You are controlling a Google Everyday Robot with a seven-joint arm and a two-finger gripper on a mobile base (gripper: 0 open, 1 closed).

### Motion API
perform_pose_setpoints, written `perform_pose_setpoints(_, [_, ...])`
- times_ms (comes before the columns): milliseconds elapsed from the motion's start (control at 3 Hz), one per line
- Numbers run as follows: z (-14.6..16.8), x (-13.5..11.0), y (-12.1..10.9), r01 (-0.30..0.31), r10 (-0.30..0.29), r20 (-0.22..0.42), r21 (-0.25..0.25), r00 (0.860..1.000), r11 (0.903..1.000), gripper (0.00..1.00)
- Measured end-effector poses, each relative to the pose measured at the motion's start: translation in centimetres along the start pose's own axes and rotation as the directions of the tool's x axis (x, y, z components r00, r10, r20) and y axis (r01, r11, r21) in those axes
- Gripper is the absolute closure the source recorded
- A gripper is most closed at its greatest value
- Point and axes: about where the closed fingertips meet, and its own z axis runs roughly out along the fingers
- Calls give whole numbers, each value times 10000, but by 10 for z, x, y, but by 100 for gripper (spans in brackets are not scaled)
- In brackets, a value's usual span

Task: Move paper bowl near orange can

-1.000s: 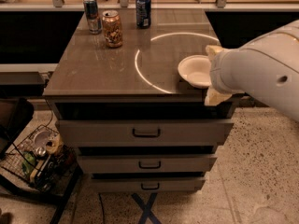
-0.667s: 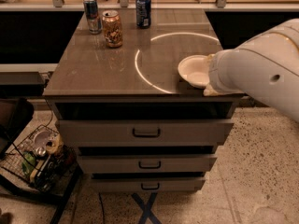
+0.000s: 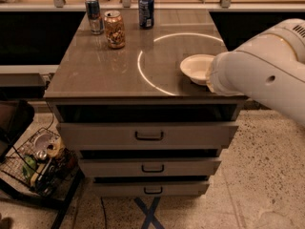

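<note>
The off-white paper bowl [image 3: 196,67] sits on the right side of the cabinet top [image 3: 95,70], inside a white ring marking. The orange can [image 3: 114,29] stands at the back left, far from the bowl. My gripper is at the bowl's right rim, hidden behind my white arm [image 3: 257,75], which covers that side of the bowl.
A slim silver-blue can [image 3: 94,14] stands left of the orange can and a dark blue can [image 3: 146,11] to its right. Drawers [image 3: 148,135] are below the top. A wire basket of items [image 3: 40,161] sits on the floor at the left.
My arm has closed in over the bowl's right rim, so the gripper tips seen earlier are now hidden behind the arm. The bowl has tilted slightly; the cans have stayed put.
</note>
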Motion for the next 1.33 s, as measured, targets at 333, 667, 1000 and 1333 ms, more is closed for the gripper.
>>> perform_pose_setpoints(333, [2,0,0,69,-69,-44,-41,10000,10000,100])
perform_pose_setpoints(667, [0,3,-2,-142,142,47,104,9999,9998,100])
perform_pose_setpoints(1000, [-10,2,-27,120,-126,83,729,9999,9973,100])
perform_pose_setpoints(1333, [-23,-3,-71,672,-708,179,1530,9973,9859,100])
